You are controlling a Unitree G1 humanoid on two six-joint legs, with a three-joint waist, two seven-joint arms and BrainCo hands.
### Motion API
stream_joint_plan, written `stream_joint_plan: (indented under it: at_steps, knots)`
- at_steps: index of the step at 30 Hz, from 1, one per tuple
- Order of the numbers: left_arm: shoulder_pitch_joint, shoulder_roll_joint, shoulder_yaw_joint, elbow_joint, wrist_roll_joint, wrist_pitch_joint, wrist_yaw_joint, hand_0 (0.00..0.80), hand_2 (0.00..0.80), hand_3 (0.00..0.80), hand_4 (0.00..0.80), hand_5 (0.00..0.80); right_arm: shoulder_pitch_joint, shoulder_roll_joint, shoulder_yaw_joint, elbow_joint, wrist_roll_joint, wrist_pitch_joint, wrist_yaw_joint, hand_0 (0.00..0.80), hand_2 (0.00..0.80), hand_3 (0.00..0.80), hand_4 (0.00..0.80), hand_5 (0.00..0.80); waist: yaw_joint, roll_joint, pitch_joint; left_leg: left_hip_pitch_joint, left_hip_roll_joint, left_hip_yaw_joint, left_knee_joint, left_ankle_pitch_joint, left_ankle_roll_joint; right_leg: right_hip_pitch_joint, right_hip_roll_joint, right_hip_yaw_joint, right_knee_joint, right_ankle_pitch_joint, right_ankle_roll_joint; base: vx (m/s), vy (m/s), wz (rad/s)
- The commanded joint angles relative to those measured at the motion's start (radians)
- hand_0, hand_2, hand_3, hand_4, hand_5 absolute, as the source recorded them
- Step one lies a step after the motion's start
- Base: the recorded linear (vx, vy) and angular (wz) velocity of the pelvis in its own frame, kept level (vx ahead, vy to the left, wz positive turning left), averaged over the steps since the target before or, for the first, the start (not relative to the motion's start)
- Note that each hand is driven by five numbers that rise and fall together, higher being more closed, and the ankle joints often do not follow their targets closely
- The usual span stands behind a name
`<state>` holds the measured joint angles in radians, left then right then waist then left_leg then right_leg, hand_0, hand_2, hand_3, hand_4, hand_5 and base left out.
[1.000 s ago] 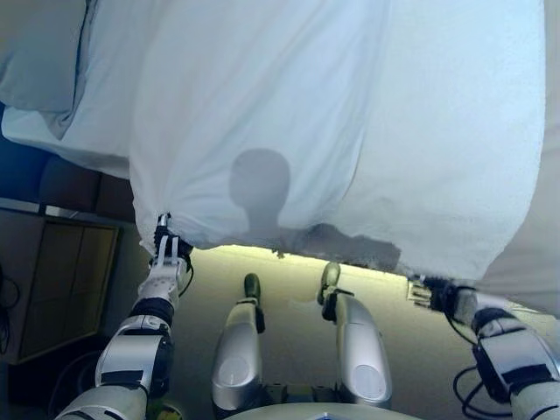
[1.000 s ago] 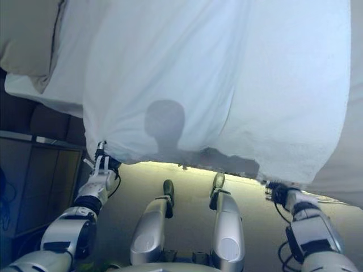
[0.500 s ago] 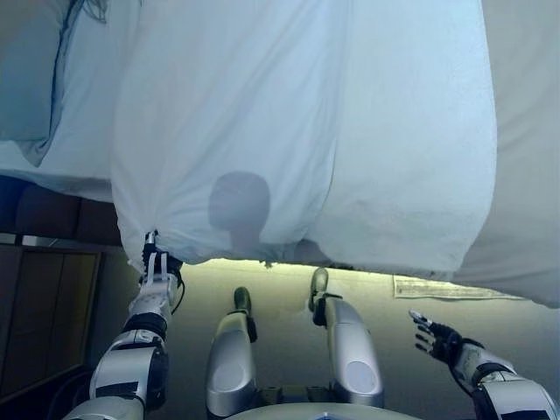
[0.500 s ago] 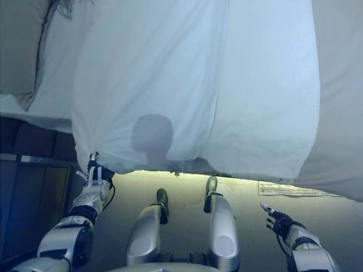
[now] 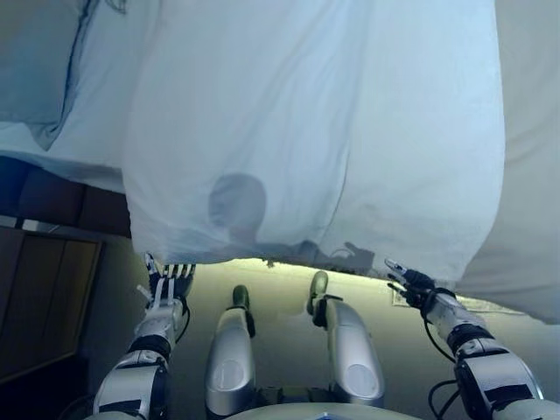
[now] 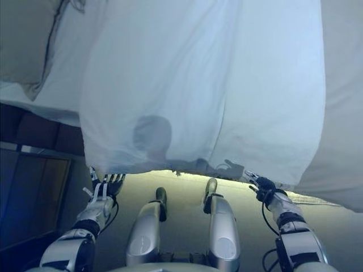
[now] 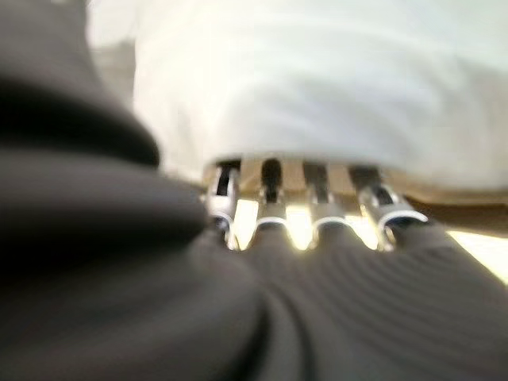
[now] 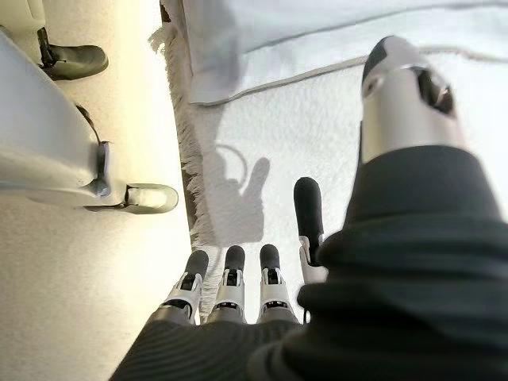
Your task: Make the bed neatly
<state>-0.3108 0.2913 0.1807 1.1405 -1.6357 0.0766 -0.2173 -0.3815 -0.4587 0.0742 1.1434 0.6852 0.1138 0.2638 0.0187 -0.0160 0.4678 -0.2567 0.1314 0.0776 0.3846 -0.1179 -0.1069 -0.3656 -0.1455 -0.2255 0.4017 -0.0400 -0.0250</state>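
The white cover (image 5: 315,131) lies spread over the bed (image 5: 525,157) and fills most of the frame from the top down, its lower edge hanging along the bed's side just above my hands. My left hand (image 5: 166,289), at the lower left, has its fingers straight and spread, tips pointing up at the hem, and holds nothing. My left wrist view agrees: a row of straight fingers (image 7: 270,190) with white cloth just past them. My right hand (image 6: 262,187), at the lower right, is open too, fingers fanned just under the hem. In its own wrist view the fingers reach out over a fringed white edge (image 8: 186,182) with pale floor beside it, and nothing is pinched between them.

As I judge it, the big step is done: the cover is drawn across the bed and hangs fairly level. What is left is the tidying. Soft folds run down the middle of the cloth, the lower left corner bulges a little (it sits bunched right above my left hand), and at the upper left a pillow (image 5: 35,61) lies at an angle with a dark-edged layer (image 5: 74,52) of bedding showing beside it. I'd say the cover wants smoothing flat and the pillow end wants straightening before this counts as neat. The far side of the bed I cannot see.
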Motion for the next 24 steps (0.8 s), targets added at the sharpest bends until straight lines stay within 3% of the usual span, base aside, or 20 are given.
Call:
stream_joint_plan:
  at_steps: [1, 8, 14, 20, 24]
  knots:
    - [0.088, 0.043, 0.047, 0.045, 0.062, 0.024, -0.024, 0.0, 0.0, 0.0, 0.0, 0.0, 0.072, 0.007, -0.019, -0.011, 0.024, -0.034, 0.036, 0.0, 0.0, 0.0, 0.0, 0.0, 0.027, -0.024, -0.053, -0.05, -0.039, 0.01, 0.103, -0.031, 0.077, 0.104, -0.088, 0.008, -0.013, -0.027, 0.089, 0.021, -0.016, 0.05]
    - [0.225, 0.058, 0.148, 0.098, 0.152, 0.045, -0.022, 0.0, 0.0, 0.0, 0.0, 0.0, 0.168, 0.024, -0.077, -0.028, 0.001, -0.019, 0.065, 0.0, 0.0, 0.0, 0.0, 0.0, 0.049, -0.018, -0.121, 0.05, -0.046, 0.015, 0.047, -0.034, 0.074, 0.21, -0.089, -0.015, -0.066, -0.034, 0.096, 0.071, -0.008, 0.05]
    - [0.285, 0.087, 0.211, 0.134, 0.209, 0.04, -0.029, 0.0, 0.0, 0.0, 0.0, 0.0, 0.238, 0.047, -0.114, -0.004, -0.029, -0.003, 0.077, 0.0, 0.0, 0.0, 0.0, 0.0, 0.048, -0.016, -0.221, 0.165, -0.055, 0.025, -0.112, 0.015, 0.057, 0.323, -0.074, -0.032, -0.211, 0.002, 0.119, 0.136, 0.005, 0.05]
    - [0.281, 0.069, 0.166, 0.119, 0.356, -0.023, -0.055, 0.0, 0.0, 0.0, 0.0, 0.0, 0.292, 0.105, -0.112, 0.059, -0.075, -0.012, 0.095, 0.0, 0.0, 0.0, 0.0, 0.0, 0.036, -0.01, -0.33, 0.249, -0.061, 0.035, -0.279, 0.069, 0.043, 0.385, -0.057, -0.037, -0.334, 0.053, 0.14, 0.141, 0.02, -0.01]
    - [0.264, 0.049, 0.118, 0.099, 0.344, -0.051, -0.112, 0.0, 0.0, 0.0, 0.0, 0.0, 0.321, 0.135, -0.137, 0.118, -0.05, -0.014, 0.114, 0.0, 0.0, 0.0, 0.0, 0.0, 0.027, 0.004, -0.381, 0.295, -0.06, 0.038, -0.374, 0.101, 0.036, 0.418, -0.046, -0.036, -0.4, 0.08, 0.148, 0.124, 0.017, -0.06]
